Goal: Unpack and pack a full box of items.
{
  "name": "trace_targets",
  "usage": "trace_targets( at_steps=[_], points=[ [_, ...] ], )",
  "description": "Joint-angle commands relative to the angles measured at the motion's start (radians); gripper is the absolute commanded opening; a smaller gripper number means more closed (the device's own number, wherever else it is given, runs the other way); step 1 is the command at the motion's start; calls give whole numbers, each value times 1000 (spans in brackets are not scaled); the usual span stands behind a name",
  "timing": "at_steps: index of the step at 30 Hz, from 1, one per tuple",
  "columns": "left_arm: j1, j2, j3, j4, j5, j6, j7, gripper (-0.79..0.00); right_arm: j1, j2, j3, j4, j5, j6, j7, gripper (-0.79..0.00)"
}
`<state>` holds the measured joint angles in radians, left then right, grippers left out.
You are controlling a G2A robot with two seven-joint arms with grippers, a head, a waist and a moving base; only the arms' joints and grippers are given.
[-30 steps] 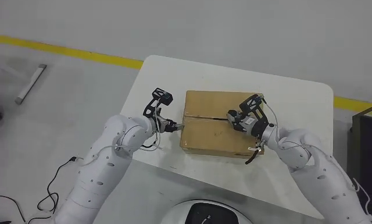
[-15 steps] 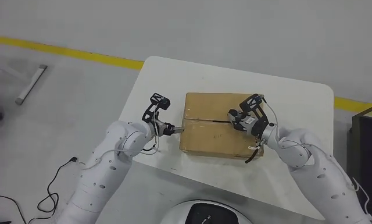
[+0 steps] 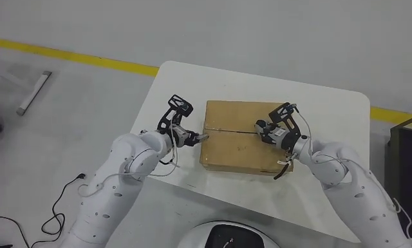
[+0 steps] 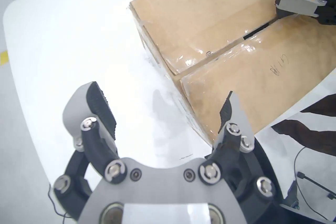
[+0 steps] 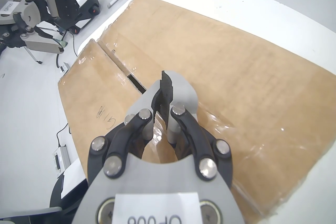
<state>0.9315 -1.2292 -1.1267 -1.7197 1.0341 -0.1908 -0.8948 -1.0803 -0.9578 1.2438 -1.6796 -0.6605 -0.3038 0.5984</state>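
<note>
A closed brown cardboard box (image 3: 238,142) lies in the middle of the white table, its two top flaps meeting at a taped seam (image 4: 210,54) with a short dark slit. My left gripper (image 3: 193,137) is open at the box's left end, level with the seam; in the left wrist view the left gripper (image 4: 162,101) has one finger over the table and the other finger (image 4: 232,109) over the box's (image 4: 236,25) edge. My right gripper (image 3: 262,129) is shut and rests on the box top (image 5: 231,59) by the seam; the right gripper's (image 5: 164,88) tips lie close to the slit.
The table (image 3: 174,93) has bare room on all sides of the box, with its front edge close to both arms. A dark rack (image 3: 402,161) stands off the table's right side. A yellow line (image 3: 77,57) runs across the floor.
My left gripper stayed by the box's left end, then rose a little and moved in over its edge. The right gripper has shifted slightly to the right on the box top.
</note>
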Motion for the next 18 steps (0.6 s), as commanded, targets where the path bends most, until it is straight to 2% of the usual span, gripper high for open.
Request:
trace_targets(
  at_steps=[1, 8, 12, 18],
  points=[
    [15, 3, -10, -10, 44, 20, 10, 0, 0, -1, -1, 2, 0, -1, -1, -785],
    [77, 15, -52, 19, 252, 152, 65, 0, 4, -3, 2, 14, -3, -5, 3, -785],
    [85, 9, -1, 75, 355, 180, 98, 0, 6, -4, 4, 19, -5, -10, 6, -785],
    [85, 9, -1, 75, 355, 180, 98, 0, 14, -7, 6, 15, -5, -10, 13, -785]
  ],
)
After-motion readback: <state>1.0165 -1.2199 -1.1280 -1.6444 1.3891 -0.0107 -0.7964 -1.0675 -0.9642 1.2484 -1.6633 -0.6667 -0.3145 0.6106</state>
